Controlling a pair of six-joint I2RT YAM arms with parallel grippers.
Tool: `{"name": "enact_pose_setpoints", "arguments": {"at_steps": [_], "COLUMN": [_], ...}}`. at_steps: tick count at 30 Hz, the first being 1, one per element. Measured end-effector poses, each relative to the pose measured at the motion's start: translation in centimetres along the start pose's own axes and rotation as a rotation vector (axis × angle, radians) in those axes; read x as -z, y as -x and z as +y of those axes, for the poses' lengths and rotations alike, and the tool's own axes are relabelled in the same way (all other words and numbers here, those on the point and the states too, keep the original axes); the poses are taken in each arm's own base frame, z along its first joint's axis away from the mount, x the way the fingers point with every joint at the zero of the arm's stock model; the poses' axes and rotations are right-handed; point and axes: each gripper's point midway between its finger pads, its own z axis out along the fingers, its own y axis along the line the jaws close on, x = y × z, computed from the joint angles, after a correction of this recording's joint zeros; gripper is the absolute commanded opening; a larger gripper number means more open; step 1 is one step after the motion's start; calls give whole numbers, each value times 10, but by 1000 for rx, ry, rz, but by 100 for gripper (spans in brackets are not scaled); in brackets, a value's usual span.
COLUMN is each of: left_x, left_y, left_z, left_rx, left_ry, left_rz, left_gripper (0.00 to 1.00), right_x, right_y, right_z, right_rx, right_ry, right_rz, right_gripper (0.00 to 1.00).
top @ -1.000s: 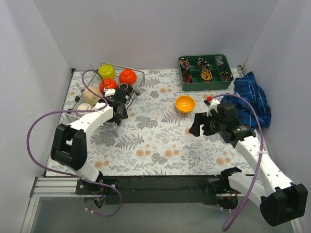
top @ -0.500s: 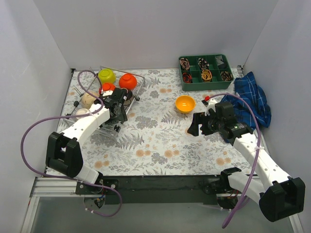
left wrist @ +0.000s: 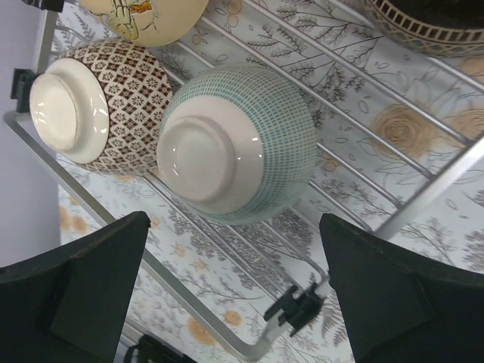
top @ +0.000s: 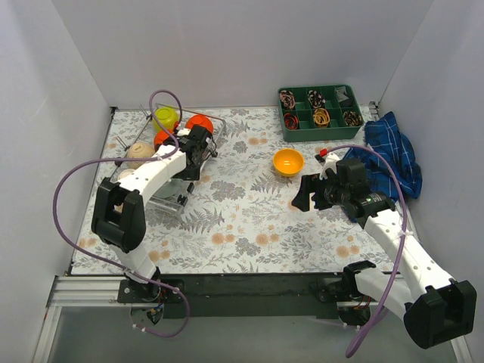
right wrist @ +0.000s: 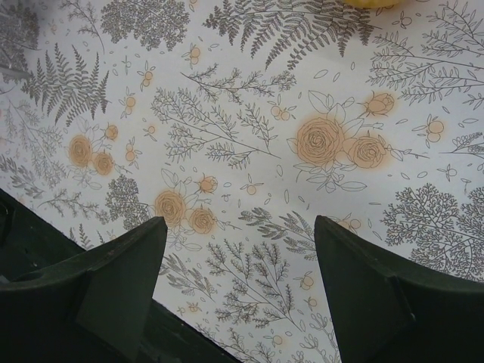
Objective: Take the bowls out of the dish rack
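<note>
The silver wire dish rack [top: 172, 195] stands at the left of the table. It holds a lime green bowl [top: 166, 118], a red-orange bowl [top: 200, 123] and a beige bowl [top: 138, 151]. My left gripper [top: 193, 155] hovers open and empty over the rack. In the left wrist view it [left wrist: 238, 302] is above an upturned teal-checked bowl [left wrist: 238, 144], with a brown-patterned bowl [left wrist: 102, 98] beside it on the rack wires [left wrist: 393, 219]. A yellow-orange bowl [top: 288, 161] sits on the table. My right gripper [top: 306, 195] is open and empty over the table, and also shows in the right wrist view [right wrist: 238, 287].
A green compartment tray [top: 318, 112] with small items stands at the back right. A blue checked cloth [top: 393, 155] lies by the right wall. White walls close in three sides. A dark brown bowl's rim [left wrist: 431, 26] shows at the edge of the left wrist view.
My left gripper has moved up a little over the rack. The right arm has barely moved.
</note>
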Motion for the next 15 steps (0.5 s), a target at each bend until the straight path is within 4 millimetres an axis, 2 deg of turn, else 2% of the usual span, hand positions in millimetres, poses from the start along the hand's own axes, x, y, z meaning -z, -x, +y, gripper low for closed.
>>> {"name": "enact_pose_setpoints", "arguments": {"at_steps": [3,8,15], "left_x": [-11,-17,-36], "left_y": [-2,2,-3], "left_z": [1,0,-14], "left_rx": [-89,-151,-199], "left_ry": [43,59,78], "left_rz": [10,2,43], "left_gripper": [98,98,98], "right_x": [0,-1,-1], "right_y": [-1,-5,-5], "right_z": [0,-1,-2], "right_rx": [0,3,15], "right_ry": [1,1,1], "right_rz": [1,9,7], "right_gripper": [87,87,87]}}
